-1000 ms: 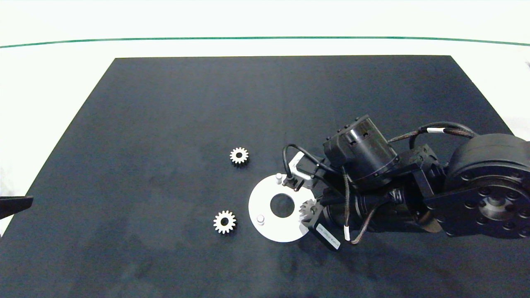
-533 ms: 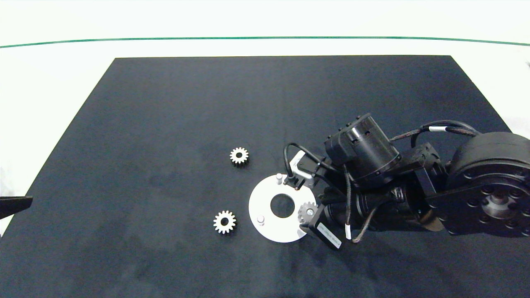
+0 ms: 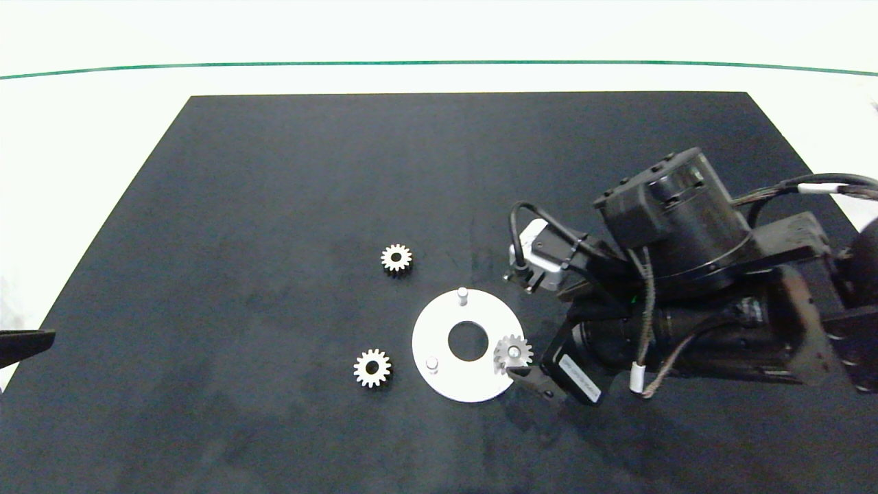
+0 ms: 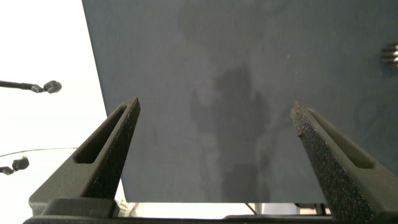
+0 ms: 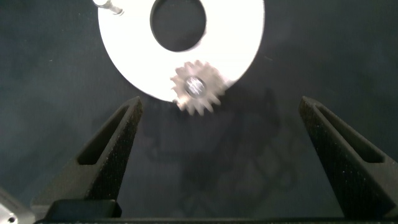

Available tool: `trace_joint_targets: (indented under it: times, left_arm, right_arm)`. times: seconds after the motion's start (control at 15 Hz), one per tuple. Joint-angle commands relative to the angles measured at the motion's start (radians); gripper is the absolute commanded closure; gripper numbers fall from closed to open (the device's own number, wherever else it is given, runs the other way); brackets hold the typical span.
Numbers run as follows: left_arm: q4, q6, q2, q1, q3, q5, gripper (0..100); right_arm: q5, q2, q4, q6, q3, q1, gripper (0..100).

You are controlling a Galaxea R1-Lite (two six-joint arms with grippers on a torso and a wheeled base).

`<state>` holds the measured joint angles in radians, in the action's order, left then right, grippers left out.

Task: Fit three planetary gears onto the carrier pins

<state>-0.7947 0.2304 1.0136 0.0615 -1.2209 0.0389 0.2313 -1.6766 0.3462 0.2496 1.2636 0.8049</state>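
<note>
Right gripper (image 5: 219, 134) has released the gear (image 3: 512, 352) and withdrawn, open.

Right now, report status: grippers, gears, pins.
Right gripper open, clear of seated gear. Left gripper open, parked at left table edge. Two loose gears on mat; two carrier pins bare. Nothing obstructing.

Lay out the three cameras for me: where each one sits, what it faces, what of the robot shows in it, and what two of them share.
Head view: above the table, looking down on the dark mat, white disc and three gears; the right arm enters from the right.
Left wrist view: on the left arm, facing the mat's edge; the open left gripper frames bare mat.
Right wrist view: on the right arm, facing down at the disc; the open right gripper frames the mounted gear.
Shared: head and right wrist views both show that gear seated on a pin.
</note>
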Motion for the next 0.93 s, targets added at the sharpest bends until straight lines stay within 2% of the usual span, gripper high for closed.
trace_joint_targets:
  times: [0.07,0.13,0.2,0.27,0.33,0.47,0.53,0.6,0.67,0.8,0.87,0.93]
  left_arm:
    - [0.040,0.001,0.056,0.000,0.015,-0.007,0]
    - [0.055,0.001,0.068,-0.005,0.053,-0.021,0]
    - [0.071,0.009,0.065,-0.045,0.087,-0.045,0]
    - [0.089,0.013,0.057,-0.137,0.096,-0.053,0]
    - [0.100,0.006,0.045,-0.247,0.096,-0.048,0]
    - [0.183,0.009,0.060,-0.371,0.104,-0.048,0]
    - [0.224,0.009,0.083,-0.456,0.113,-0.045,0]
    - [0.253,0.003,0.103,-0.519,0.121,-0.024,0]
    - [0.264,0.003,0.126,-0.571,0.132,-0.004,0]
    - [0.299,0.010,0.161,-0.640,0.188,-0.001,0]
    - [0.348,0.017,0.194,-0.674,0.231,0.004,0]
    - [0.377,0.017,0.214,-0.689,0.251,0.016,0]
  right_arm:
    - [0.000,0.284,-0.001,-0.079,-0.132,-0.033,0]
    - [0.003,0.370,-0.001,-0.096,-0.167,-0.038,0]
    - [0.008,0.434,-0.001,-0.095,-0.207,-0.062,0]
    - [0.006,0.502,-0.003,-0.087,-0.239,-0.104,0]
    - [0.005,0.563,-0.003,-0.072,-0.268,-0.136,0]
    - [-0.006,0.676,-0.003,-0.055,-0.314,-0.164,0]
    - [-0.015,0.710,-0.003,-0.046,-0.331,-0.164,0]
    - [-0.018,0.719,-0.013,-0.012,-0.323,-0.167,0]
    - [-0.023,0.733,-0.030,0.008,-0.322,-0.167,0]
    - [-0.023,0.764,-0.033,0.020,-0.328,-0.162,0]
    - [-0.023,0.770,-0.036,0.025,-0.325,-0.161,0]
    - [-0.023,0.776,-0.035,0.030,-0.326,-0.159,0]
